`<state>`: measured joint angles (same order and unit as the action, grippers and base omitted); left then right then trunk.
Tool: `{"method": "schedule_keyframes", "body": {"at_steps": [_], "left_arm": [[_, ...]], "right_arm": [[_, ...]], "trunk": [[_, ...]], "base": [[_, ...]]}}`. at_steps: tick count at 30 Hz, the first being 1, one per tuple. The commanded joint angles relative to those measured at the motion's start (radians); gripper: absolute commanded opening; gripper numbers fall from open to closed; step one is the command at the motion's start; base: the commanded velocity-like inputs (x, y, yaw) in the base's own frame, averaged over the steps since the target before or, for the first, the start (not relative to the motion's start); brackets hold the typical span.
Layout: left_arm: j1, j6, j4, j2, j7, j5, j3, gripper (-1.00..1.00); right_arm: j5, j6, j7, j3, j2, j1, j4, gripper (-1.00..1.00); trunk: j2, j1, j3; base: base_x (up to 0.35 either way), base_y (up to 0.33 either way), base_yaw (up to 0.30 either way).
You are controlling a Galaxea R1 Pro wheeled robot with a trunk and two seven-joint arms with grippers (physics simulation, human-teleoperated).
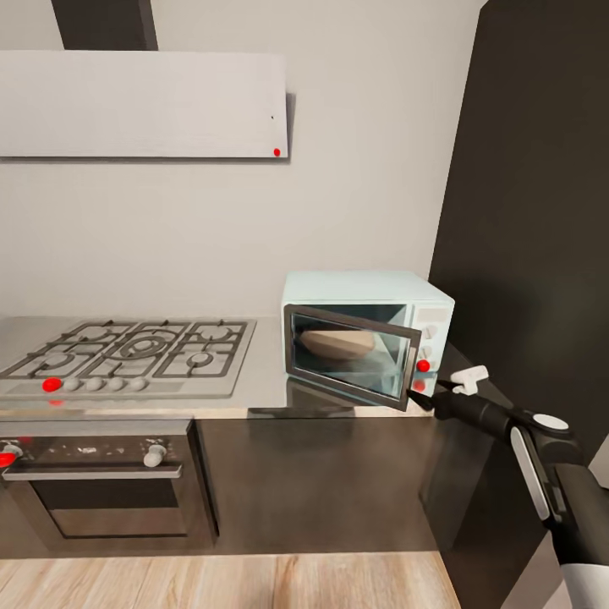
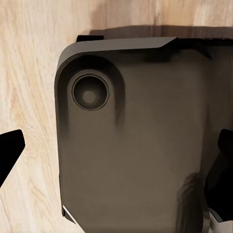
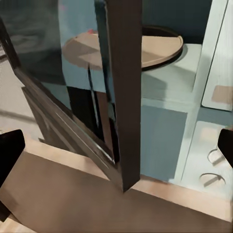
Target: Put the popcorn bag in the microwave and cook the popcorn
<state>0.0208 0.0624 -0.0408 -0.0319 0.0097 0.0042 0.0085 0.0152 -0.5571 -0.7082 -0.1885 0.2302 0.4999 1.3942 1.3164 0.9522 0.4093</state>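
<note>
1. I see the kitchen's grey wall and the grey countertop (image 1: 266, 385). The gas hob (image 1: 127, 355) sits at its left part.
2. The microwave (image 1: 368, 334) stands at the right end, its door (image 1: 351, 355) partly open. I think this is for loading.
3. I cannot make out the popcorn bag. Inside I see a tan round shape (image 1: 338, 342), maybe the turntable.
4. My right gripper (image 1: 427, 397) is at the door's free edge, fingers spread, holding nothing.
5. The left gripper's fingers (image 2: 9, 150) are also apart and empty, over the robot's dark base (image 2: 136, 136).
</note>
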Motion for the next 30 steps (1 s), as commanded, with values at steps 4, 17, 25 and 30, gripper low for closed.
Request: {"method": "schedule_keyframes", "body": {"at_steps": [4, 17, 25, 30], "left_arm": [[0.001, 0.004, 0.001, 0.000, 0.001, 0.000, 0.001, 1.00], [-0.001, 0.004, 0.002, 0.007, 0.001, 0.001, 0.001, 1.00], [-0.001, 0.004, 0.001, 0.005, 0.001, 0.002, 0.001, 1.00], [-0.001, 0.004, 0.001, 0.003, 0.001, 0.002, 0.000, 1.00]], "right_arm": [[0.002, 0.008, -0.009, -0.002, 0.000, 0.003, 0.003, 1.00], [0.006, 0.036, -0.020, 0.003, -0.003, 0.003, 0.000, 1.00], [0.010, 0.043, -0.090, 0.008, -0.003, 0.003, 0.000, 1.00], [0.012, 0.058, -0.163, 0.008, -0.003, 0.003, 0.001, 1.00]], "trunk": [[0.001, 0.000, 0.001], [0.001, 0.000, 0.001], [0.001, 0.000, 0.001], [0.001, 0.000, 0.001]], "base": [[0.009, 0.000, 0.000], [0.090, 0.000, 0.000], [0.129, 0.000, 0.000], [0.004, 0.000, 0.000]]}}
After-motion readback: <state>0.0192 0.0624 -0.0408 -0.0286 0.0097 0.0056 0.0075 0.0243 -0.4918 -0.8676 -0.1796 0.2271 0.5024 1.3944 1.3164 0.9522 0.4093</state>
